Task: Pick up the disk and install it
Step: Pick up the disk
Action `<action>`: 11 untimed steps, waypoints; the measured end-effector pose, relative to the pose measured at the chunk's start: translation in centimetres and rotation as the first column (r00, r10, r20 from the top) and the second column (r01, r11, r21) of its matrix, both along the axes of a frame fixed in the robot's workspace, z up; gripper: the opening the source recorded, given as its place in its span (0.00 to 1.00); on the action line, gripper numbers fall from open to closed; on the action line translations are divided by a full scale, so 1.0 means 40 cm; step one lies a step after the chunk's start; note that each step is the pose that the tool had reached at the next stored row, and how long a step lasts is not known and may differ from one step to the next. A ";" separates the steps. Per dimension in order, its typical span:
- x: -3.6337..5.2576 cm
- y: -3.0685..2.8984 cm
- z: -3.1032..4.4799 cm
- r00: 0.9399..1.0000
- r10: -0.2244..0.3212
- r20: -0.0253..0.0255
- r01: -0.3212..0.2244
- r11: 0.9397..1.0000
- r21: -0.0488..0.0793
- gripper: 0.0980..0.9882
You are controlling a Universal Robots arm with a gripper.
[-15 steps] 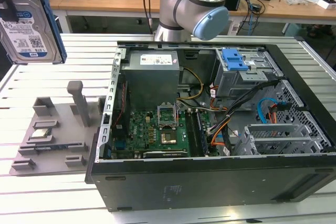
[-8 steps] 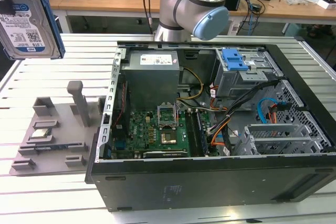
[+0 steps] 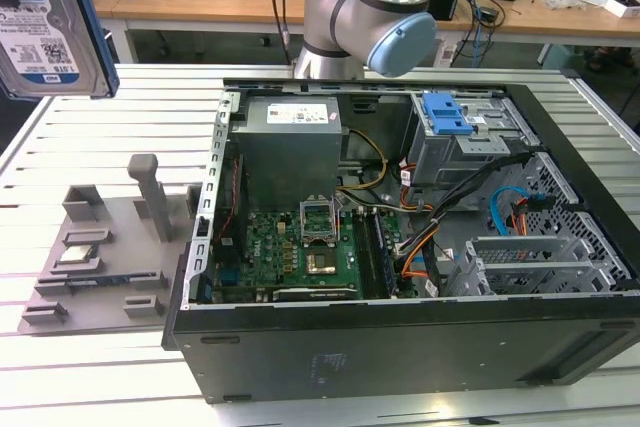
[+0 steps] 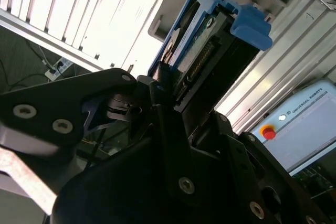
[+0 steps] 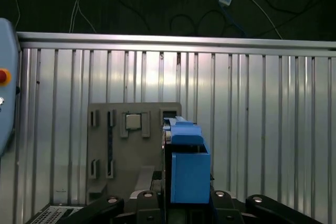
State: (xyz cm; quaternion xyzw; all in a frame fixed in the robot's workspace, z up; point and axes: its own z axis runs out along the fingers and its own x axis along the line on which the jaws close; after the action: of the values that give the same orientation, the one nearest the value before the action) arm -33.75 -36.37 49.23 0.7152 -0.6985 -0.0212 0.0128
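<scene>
The disk (image 3: 40,32), silver with a white-and-blue label and blue rails, hangs high at the exterior view's upper left, well above the slatted table. In the second wrist view my gripper (image 4: 176,85) is shut on the disk (image 4: 202,45), its black fingers clamped on the two flat faces and the connector edge showing. The first wrist view shows the disk (image 5: 186,166) edge-on, blue rail toward the camera, rising from the gripper body (image 5: 184,208). It hovers over the grey parts fixture (image 5: 131,145).
An open computer case (image 3: 400,347) lies on the table, with a grey drive cage and blue latch (image 3: 445,112) at its far right. The grey fixture (image 3: 110,247) beside the case holds a small silver chip (image 3: 78,255). The arm's base (image 3: 370,17) stands behind the case.
</scene>
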 end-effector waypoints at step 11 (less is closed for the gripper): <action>0.009 0.000 0.012 1.000 0.000 0.000 0.000 1.000 0.000 0.30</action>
State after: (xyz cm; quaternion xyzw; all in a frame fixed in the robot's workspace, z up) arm -33.40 -36.36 49.71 0.7152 -0.6985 -0.0212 0.0129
